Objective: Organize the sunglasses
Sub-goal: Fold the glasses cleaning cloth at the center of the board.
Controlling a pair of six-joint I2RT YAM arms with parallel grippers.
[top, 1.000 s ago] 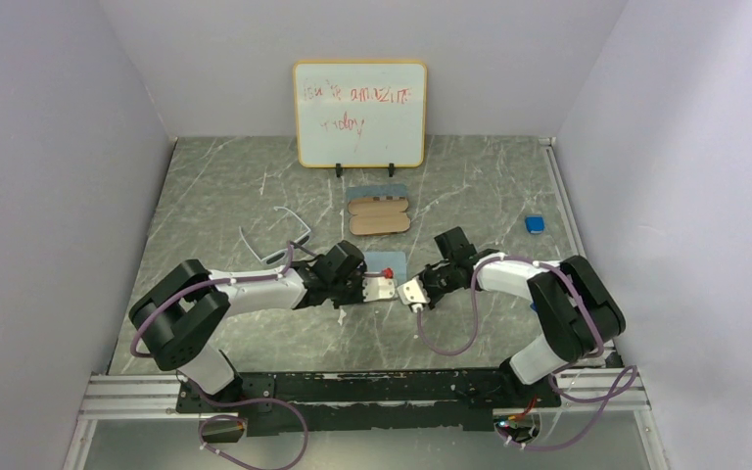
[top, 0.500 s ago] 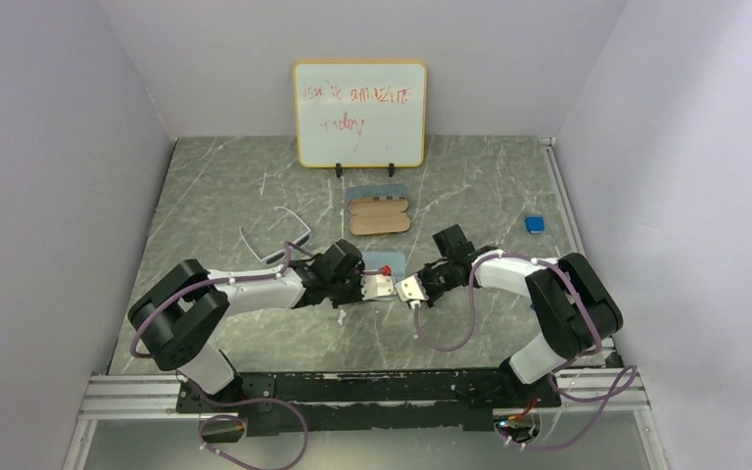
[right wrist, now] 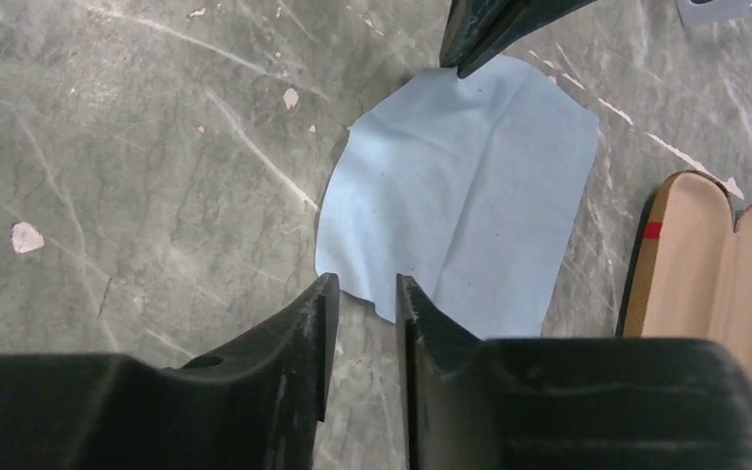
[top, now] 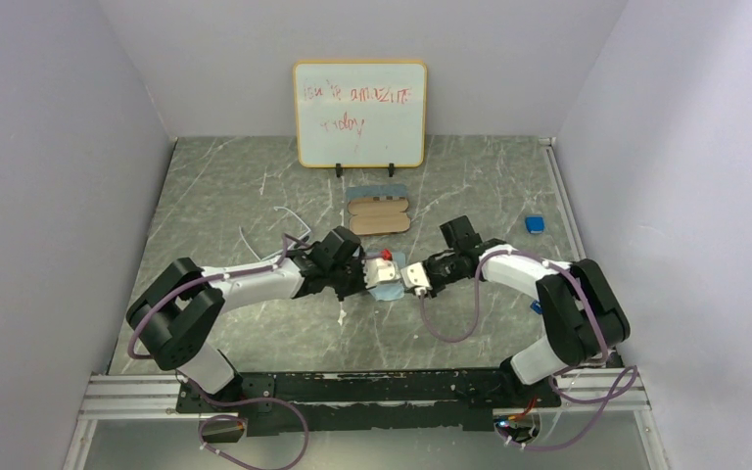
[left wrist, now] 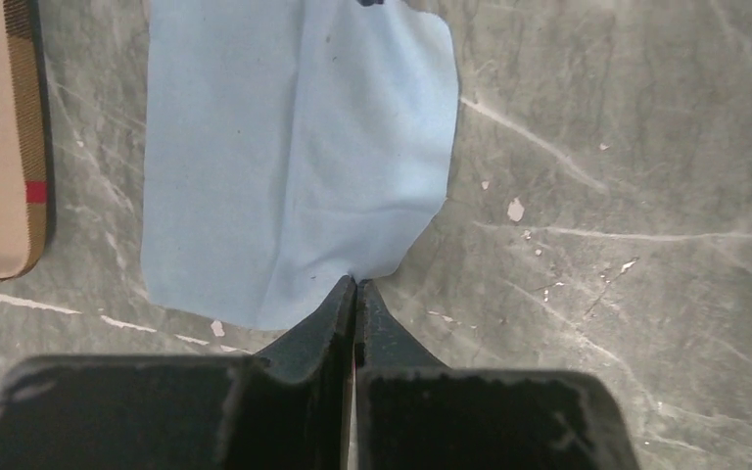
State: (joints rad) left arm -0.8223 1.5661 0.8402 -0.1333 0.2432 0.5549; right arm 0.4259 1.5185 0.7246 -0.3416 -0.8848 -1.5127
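Top view: the left gripper and right gripper meet tip to tip over a light-blue cloth. The white-framed sunglasses lie on the table to the outer side of the left gripper, partly hidden by its arm. An open plaid case lies just beyond both grippers.

Left wrist view: the left gripper is clamped on the near edge of the cloth.

Right wrist view: the right gripper is released, its jaws slightly apart, with the cloth edge just ahead of them.
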